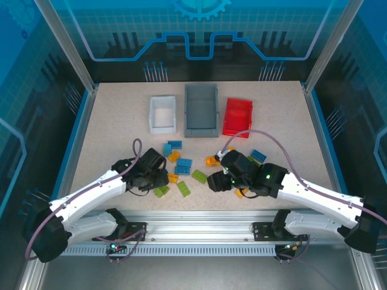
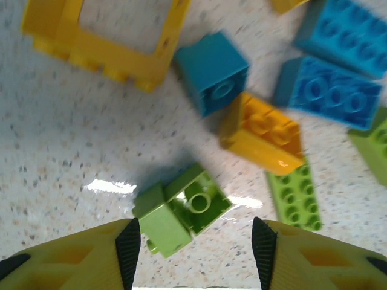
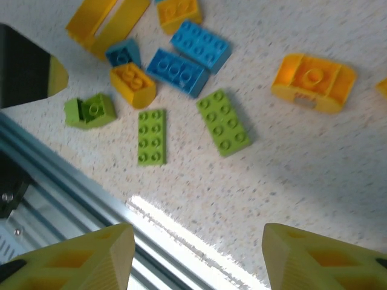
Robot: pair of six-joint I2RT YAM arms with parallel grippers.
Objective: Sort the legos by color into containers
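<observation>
The speckled worktop (image 1: 109, 121) carries three bins at its far side, all apparently empty: a large grey plastic bin (image 1: 201, 109), a white translucent bin (image 1: 162, 113) and a red bin (image 1: 237, 118). The studded plastic bricks (image 1: 181, 166) lie loose between the arms. Both pairs of jaws stand open, holding nothing. The small lime green brick (image 2: 181, 211) sits skewed just ahead of your left jaws. Square the wrist to it and keep off the orange brick (image 2: 263, 136) nearby.
</observation>
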